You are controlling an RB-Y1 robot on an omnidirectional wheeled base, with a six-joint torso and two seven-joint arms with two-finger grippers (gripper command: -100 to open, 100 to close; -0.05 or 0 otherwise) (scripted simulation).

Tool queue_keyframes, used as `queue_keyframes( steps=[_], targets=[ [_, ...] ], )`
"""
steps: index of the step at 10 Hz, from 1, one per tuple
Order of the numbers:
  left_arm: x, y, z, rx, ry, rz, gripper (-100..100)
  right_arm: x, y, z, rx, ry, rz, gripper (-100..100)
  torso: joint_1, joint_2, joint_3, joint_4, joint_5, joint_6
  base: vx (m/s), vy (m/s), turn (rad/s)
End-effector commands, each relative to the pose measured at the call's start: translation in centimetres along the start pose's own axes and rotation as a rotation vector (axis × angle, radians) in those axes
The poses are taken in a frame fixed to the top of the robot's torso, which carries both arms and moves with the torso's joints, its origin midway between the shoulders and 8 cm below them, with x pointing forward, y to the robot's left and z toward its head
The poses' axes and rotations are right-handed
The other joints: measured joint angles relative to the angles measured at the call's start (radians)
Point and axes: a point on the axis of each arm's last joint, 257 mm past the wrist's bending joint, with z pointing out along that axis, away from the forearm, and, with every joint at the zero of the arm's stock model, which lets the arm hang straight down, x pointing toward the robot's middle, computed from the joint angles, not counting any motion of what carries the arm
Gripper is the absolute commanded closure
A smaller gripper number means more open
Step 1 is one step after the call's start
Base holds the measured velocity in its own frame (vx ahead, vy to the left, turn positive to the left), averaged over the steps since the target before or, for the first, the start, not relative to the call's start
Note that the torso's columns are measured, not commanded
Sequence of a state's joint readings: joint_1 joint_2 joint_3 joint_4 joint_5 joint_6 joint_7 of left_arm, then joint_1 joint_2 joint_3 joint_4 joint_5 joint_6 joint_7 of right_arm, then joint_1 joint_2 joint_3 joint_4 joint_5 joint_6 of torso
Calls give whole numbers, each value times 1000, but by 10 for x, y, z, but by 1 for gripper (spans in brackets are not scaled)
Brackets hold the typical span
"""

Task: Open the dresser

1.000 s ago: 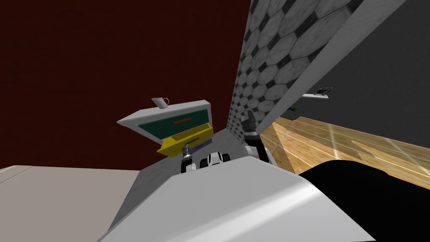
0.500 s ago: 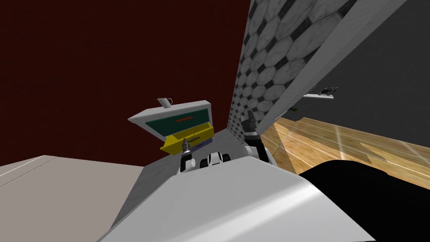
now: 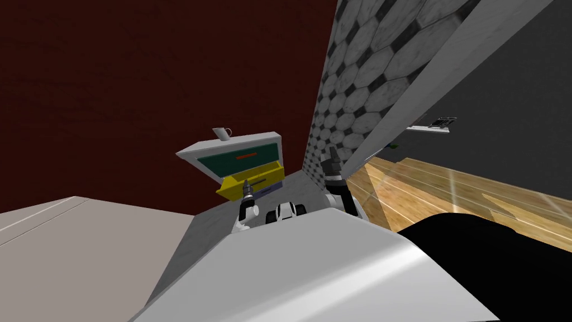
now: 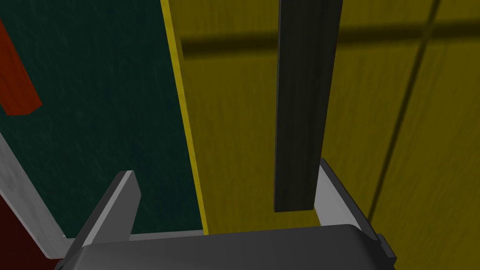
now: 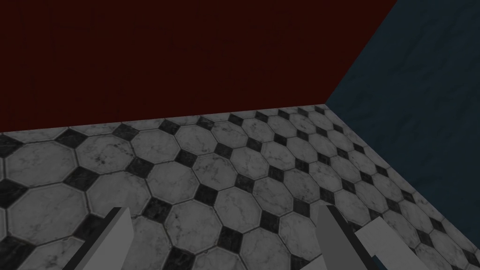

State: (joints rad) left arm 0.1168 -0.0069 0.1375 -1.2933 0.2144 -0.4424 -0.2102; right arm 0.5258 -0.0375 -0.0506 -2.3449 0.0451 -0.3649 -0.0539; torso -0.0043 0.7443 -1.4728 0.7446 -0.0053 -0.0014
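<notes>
The dresser (image 3: 190, 153) is a grey frame standing against the dark red wall. Its top drawer (image 3: 234, 159) is green with a red handle (image 4: 14, 84) and is closed. The yellow middle drawer (image 3: 262, 174) is pulled out part-way. My left gripper (image 3: 246, 189) (image 4: 225, 171) is open in front of the yellow drawer front (image 4: 234, 117). The drawer's dark bar handle (image 4: 300, 108) lies between the fingers (image 4: 119, 206), close beside one of them and not pressed. My right gripper (image 3: 333, 154) (image 5: 222, 208) is raised beside the tiled wall with its fingers open.
A small white pitcher (image 3: 222, 133) stands on top of the dresser. The grey tiled wall (image 3: 357, 84) rises just right of the dresser. A wooden floor (image 3: 447, 190) lies further right, and a pale flat surface (image 3: 67, 246) is at the lower left.
My left gripper has opened and let go of the yellow drawer's dark handle. The whole head picture has shifted, so I have turned or moved a little.
</notes>
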Motion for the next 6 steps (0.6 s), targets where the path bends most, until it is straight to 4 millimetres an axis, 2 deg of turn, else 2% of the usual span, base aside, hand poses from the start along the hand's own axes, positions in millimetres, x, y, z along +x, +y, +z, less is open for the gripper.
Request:
queue_keyframes(
  steps=[1, 6],
  targets=[
    [0, 2, 0, -7, 1, -1, 0, 0, 0, 0, 0, 0, 0, 0, 1, -1, 0, -2, 1, 0, 0, 0, 0],
    [0, 9, -3, -25, 1, -1, 0, 0, 0, 0, 0, 0, 0, 0, 4, -5, -3, -6, 5, 1, 0, 0, 0]
  ],
)
